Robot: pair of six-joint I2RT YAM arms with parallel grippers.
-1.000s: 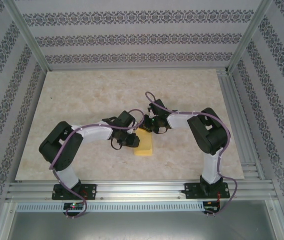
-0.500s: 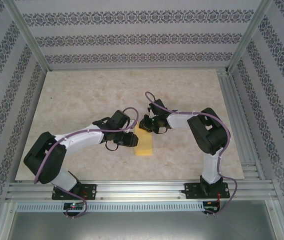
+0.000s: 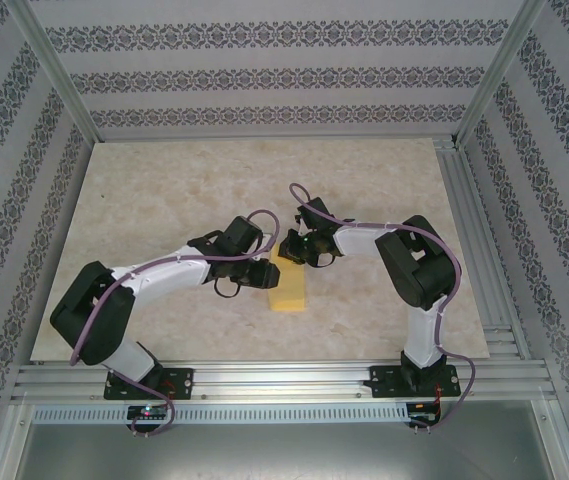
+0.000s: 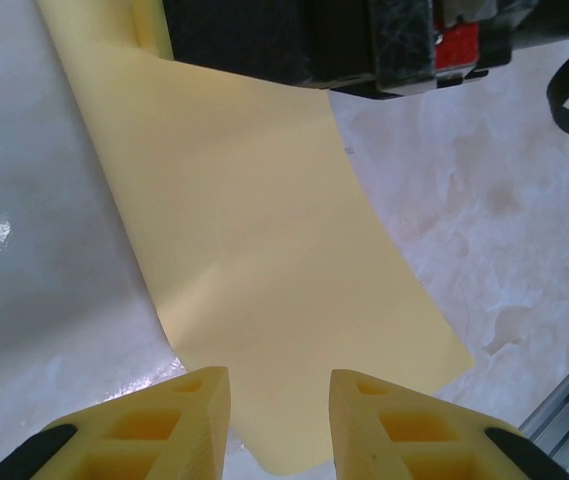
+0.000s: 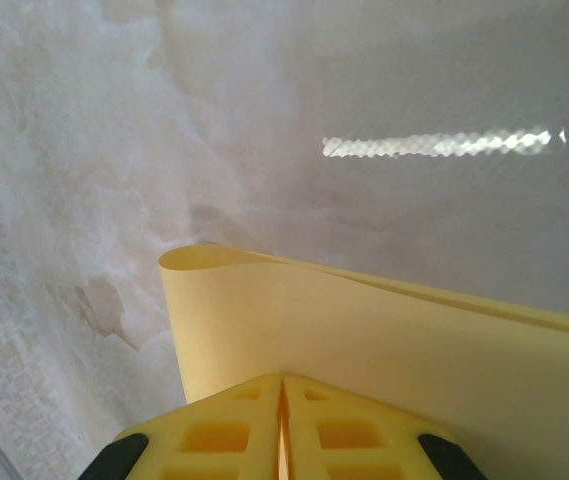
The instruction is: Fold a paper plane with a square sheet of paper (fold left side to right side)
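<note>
Two jaws, left gripper (image 4: 279, 425): what changed? (Pupil)

They have parted a little over the last second, and the arm has risen a little. This reads as a release, so the crease is probably pressed. They now stand partly open, holding nothing, with the paper's (image 4: 264, 250) near end flat beneath the gap. (Tutor)

And the right gripper (image 5: 282, 425)? (Pupil)

Closed tight, unmoved, apparently pinching the far edge. The paper, doubled into a narrow strip, lies on the table (image 4: 484, 200) between both arms. (Tutor)
</note>
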